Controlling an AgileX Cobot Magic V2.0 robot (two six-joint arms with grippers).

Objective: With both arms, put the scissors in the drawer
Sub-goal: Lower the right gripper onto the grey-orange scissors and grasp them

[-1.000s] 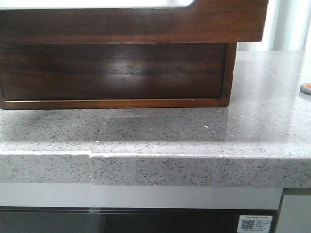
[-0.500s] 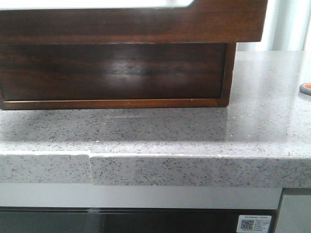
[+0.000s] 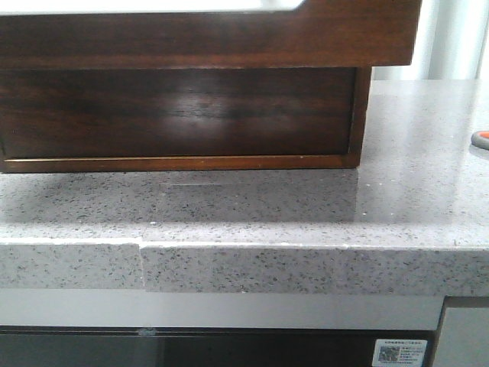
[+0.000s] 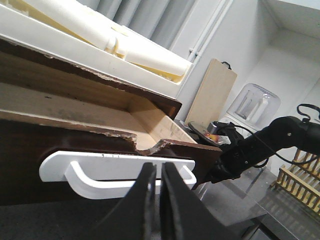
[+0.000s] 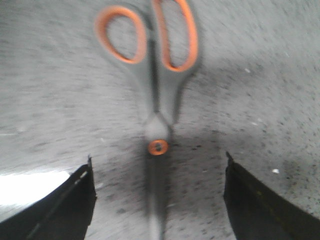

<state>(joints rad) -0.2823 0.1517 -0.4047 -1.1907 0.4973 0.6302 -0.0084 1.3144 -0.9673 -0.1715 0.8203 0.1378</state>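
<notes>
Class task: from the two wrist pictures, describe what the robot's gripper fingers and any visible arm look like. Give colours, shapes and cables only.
The left gripper has two slim, glossy black fingers tapering to narrow tips. The right gripper shows two dark, black wedge-shaped fingers with pointed upper corners. A black, jointed right arm appears in the left wrist view, with a thin black cable looping above it.

light: soft, even | glare: sheen on drawer [image 3: 183,107] front | shadow: beneath it on worktop [image 3: 252,202] | blur: scissors [image 5: 155,75] smeared
</notes>
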